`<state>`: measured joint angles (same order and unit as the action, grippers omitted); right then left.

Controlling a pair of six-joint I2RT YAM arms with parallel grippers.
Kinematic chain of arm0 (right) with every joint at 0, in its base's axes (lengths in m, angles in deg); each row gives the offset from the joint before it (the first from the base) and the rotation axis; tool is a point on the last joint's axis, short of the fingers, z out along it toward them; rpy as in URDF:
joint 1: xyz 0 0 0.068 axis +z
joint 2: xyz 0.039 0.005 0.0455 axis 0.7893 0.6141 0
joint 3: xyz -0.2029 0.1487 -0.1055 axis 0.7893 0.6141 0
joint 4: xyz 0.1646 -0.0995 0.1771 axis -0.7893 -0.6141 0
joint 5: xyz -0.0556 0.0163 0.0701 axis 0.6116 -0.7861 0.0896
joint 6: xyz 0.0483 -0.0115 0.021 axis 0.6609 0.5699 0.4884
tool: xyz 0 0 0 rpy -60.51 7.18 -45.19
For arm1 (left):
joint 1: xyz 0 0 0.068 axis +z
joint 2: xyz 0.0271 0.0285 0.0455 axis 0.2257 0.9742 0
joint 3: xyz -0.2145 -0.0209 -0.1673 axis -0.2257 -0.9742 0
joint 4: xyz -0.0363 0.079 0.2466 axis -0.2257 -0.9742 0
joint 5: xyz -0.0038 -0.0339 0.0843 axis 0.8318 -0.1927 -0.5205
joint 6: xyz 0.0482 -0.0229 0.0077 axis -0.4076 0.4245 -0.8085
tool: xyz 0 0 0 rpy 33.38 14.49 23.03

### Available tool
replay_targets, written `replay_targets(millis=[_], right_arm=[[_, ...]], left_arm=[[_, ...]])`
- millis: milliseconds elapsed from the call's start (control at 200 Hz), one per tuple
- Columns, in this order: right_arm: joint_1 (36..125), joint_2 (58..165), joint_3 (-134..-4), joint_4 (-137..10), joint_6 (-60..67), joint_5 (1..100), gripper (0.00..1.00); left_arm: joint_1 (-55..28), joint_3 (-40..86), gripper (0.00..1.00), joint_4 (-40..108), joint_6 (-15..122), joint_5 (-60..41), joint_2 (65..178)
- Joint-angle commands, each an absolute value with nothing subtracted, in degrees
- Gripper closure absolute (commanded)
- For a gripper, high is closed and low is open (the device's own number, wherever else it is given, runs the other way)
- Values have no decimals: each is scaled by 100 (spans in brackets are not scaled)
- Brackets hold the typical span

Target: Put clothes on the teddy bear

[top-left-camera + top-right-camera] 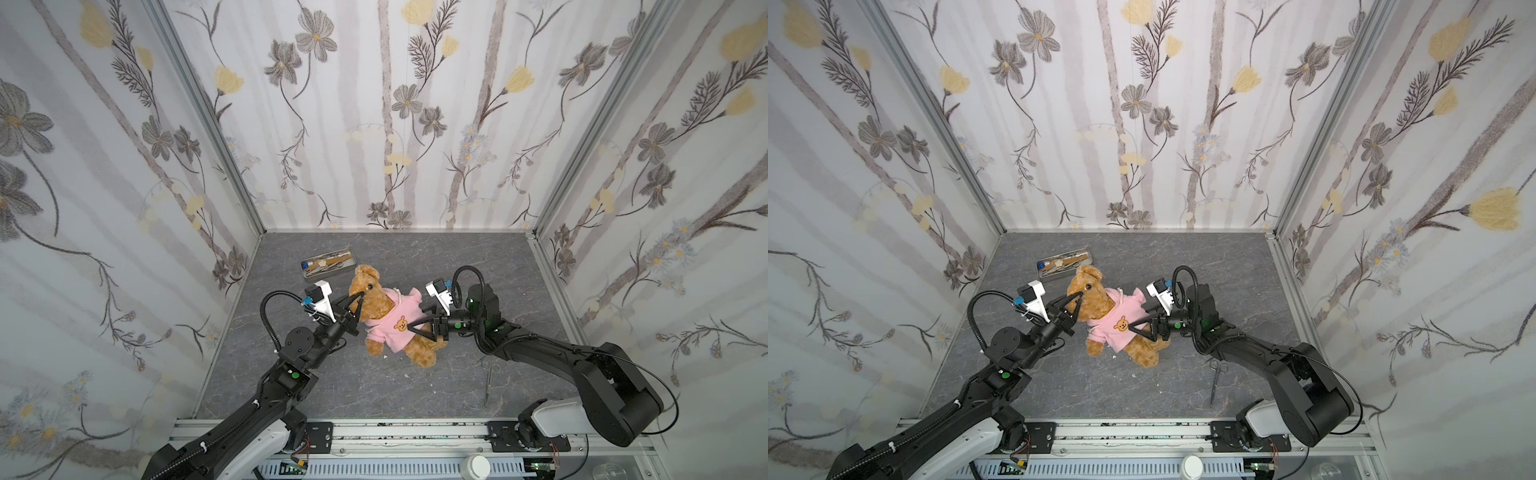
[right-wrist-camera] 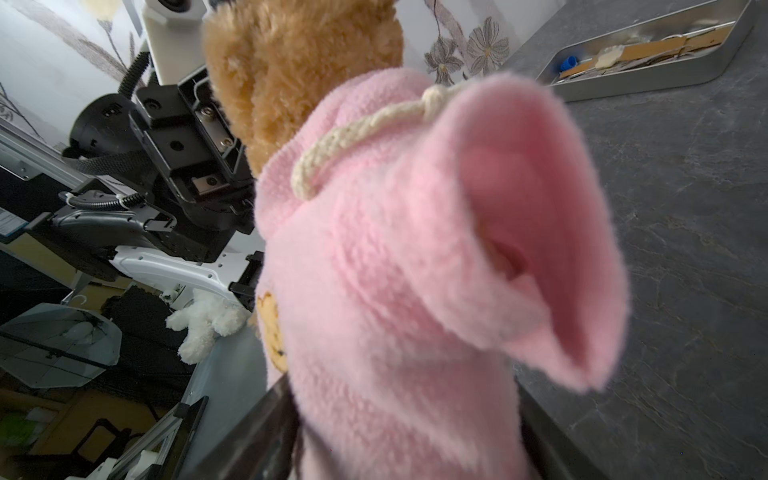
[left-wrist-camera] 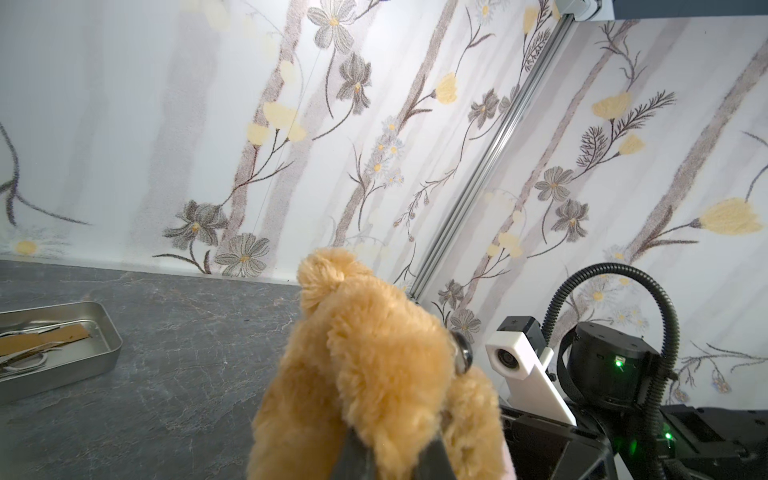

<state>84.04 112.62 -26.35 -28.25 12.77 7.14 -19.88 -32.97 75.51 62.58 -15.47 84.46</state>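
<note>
The teddy bear (image 1: pixel 419 353) is held up above the grey table by my left gripper in both top views, its head (image 1: pixel 1086 286) toward the back left, wearing a pink shirt (image 1: pixel 390 320) with a small orange bear-face emblem. My left gripper (image 1: pixel 360 296) is shut on the fur at the side of the bear's head; its fingers pinch a tuft in the left wrist view (image 3: pixel 390 451). My right gripper (image 1: pixel 415 321) comes in from the right and straddles the shirt's side. In the right wrist view its gripper (image 2: pixel 407 436) has pink fleece filling the gap, touching both fingers (image 2: pixel 266 428). A sleeve (image 2: pixel 540 232) gapes open.
A metal tray (image 1: pixel 328 272) of small tools sits behind the bear's head near the back left wall. Scissors (image 1: pixel 489 378) lie on the table at the front right, beside the right arm. Flowered walls enclose three sides. A rail runs along the front edge.
</note>
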Motion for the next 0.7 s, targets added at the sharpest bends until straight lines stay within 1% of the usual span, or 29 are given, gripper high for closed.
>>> replay_targets(millis=[0,45,115,165,225,275,320,375,430,495,580,625,694], right_arm=[[8415,11115,-2499,-1342,1754,876,56],[8407,11003,-2453,-1336,1676,1030,65],[8399,10720,-2434,-1572,1329,1338,75],[8407,10472,-2443,-2026,905,1643,81],[8449,10177,-2516,-2760,197,2088,84],[8544,9936,-2611,-3453,-482,2641,87],[8676,9802,-2710,-4052,-1067,3177,89],[8845,9696,-2765,-4458,-1613,3774,92],[8991,9607,-2715,-4597,-1981,4268,95],[9173,9517,-2606,-4587,-2334,4759,96],[9440,9451,-2477,-4448,-2822,5298,96],[9578,9457,-2426,-4378,-3053,5486,96],[9767,9513,-2380,-4308,-3404,5749,96]], left_arm=[[-2007,-3419,100,8048,6594,-1977,8359],[-2006,-3501,100,8041,6606,-2035,8323],[-2003,-3623,100,7971,6626,-2129,8250],[-2005,-3662,100,7807,6575,-2119,8209],[-1998,-3602,80,7438,6426,-2069,8164],[-1999,-3465,63,6964,6208,-2026,8127],[-1994,-3283,50,6442,5995,-2077,8082],[-1981,-3031,39,5753,5654,-2186,8014],[-1948,-2707,32,5052,5343,-2372,7947],[-1901,-2381,27,4330,5040,-2572,7874],[-1871,-1936,25,3682,4702,-2438,7805],[-1873,-1730,25,3446,4495,-2185,7773],[-1868,-1480,28,3228,4110,-1423,7770]])
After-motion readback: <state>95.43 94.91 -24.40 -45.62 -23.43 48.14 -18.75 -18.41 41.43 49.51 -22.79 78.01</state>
